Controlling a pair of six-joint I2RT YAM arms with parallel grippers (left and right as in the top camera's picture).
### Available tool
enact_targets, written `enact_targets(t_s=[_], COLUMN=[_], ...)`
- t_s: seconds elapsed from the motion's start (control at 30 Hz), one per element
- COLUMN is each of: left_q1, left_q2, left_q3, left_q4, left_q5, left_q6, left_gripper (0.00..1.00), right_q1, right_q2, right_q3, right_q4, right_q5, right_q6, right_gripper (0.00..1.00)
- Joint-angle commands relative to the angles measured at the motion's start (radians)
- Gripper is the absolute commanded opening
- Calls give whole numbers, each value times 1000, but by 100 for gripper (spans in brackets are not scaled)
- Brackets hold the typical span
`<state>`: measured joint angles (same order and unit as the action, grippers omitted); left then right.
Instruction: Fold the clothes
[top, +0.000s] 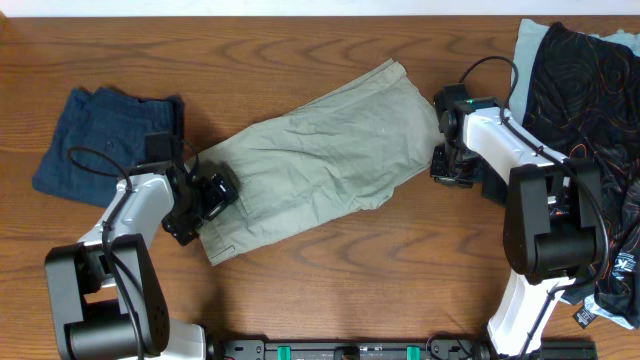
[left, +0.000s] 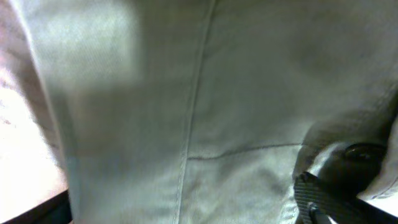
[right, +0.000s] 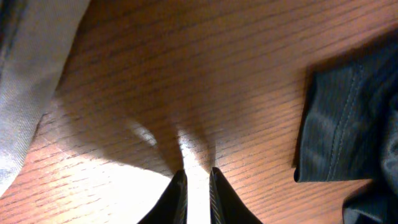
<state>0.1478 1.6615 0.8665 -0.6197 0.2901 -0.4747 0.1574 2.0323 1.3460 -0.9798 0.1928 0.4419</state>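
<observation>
The light khaki shorts (top: 320, 150) lie spread on a slant across the middle of the table. My left gripper (top: 207, 196) sits on their lower left end. In the left wrist view the khaki cloth (left: 186, 93) fills the frame, and the left gripper's (left: 180, 205) fingers stand wide apart with cloth lying between them and bunched over the right finger. My right gripper (top: 448, 168) is just off the shorts' right edge. In the right wrist view it (right: 198, 186) is nearly closed over bare wood, holding nothing, with the khaki edge (right: 25, 93) at the left.
A folded dark blue denim garment (top: 105, 140) lies at the back left. A pile of dark patterned clothes (top: 590, 100) covers the right side of the table; its dark striped hem (right: 348, 124) lies close to the right of my right gripper.
</observation>
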Motion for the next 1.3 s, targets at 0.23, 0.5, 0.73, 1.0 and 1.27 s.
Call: enact_targets(t_s=[0.23,0.5,0.73,1.0,1.27], left_q1=[2,2,2,2,2], left_q2=[88,88,88,88,88], left_q3=[-19,-19,-19,-19,-19], left_q4=[17,-30,-34,-33,-38], left_q5=[39,38,38,38,38], left_q6=[56,56,56,56,56], left_gripper=[40,37,36,36,37], right_q1=[5,40,36,30,27], right_q2=[-208,-160,-55,27,65], right_q3=[0,0,0,0,-1], right_q4=[168,335,397,467,375], right_q5=[-182,-307,-164,-108,-13], right_q6=[-161,-275,-184,-159,-128], right_gripper=[27,26,43,68,8])
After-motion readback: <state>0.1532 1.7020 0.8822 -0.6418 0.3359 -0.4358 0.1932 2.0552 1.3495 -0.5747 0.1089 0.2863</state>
